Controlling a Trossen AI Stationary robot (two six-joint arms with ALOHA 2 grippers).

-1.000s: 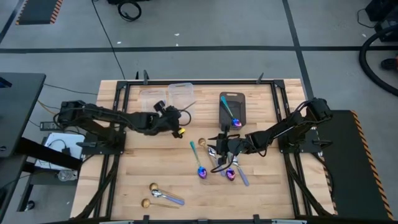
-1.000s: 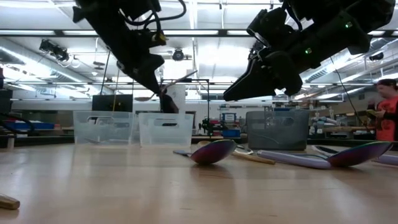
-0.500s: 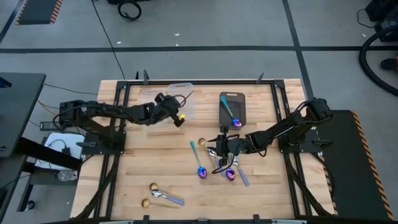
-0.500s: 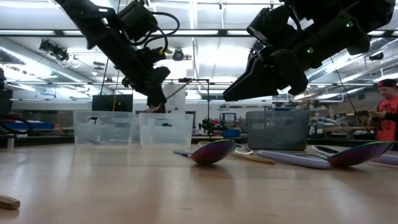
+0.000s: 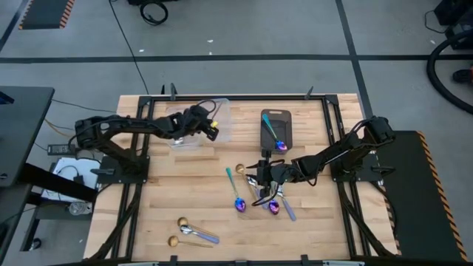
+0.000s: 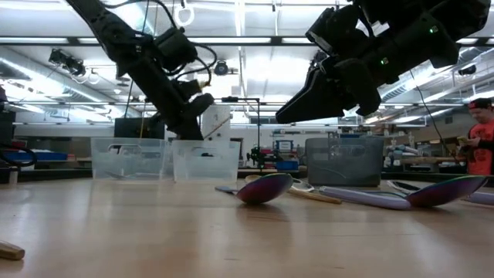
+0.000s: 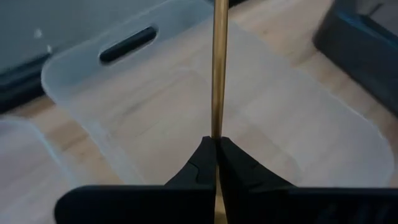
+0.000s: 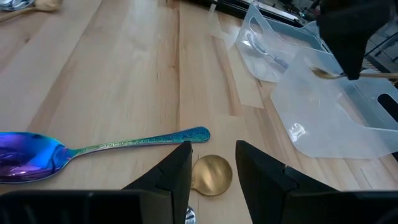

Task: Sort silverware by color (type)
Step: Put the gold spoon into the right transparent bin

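My left gripper is shut on a gold spoon and holds it over a clear bin at the far side of the table. The spoon's handle runs out past the fingertips. My right gripper hangs open above the loose silverware in the middle of the table. Below its fingers lies another gold spoon's bowl. Beside that lies an iridescent blue spoon with a teal handle. In the low view the right gripper is well above the tabletop. My left gripper pinches the gold spoon's handle between its two fingertips and lies across it. The fingers slant down from the table's left. The spoon is lifted clear over the clear bin; its bowl sticks out on one side of the fingers and its handle on the other.
A second clear bin left of the first holds a silver spoon. A dark grey bin at the far middle holds an iridescent spoon. Two gold spoons and a lavender-handled one lie near the front edge.
My left gripper has carried the gold spoon toward the table's far edge and a little down, to above the clear bin, rolling its wrist on the way. It has stayed shut on the spoon. My right gripper has kept still.
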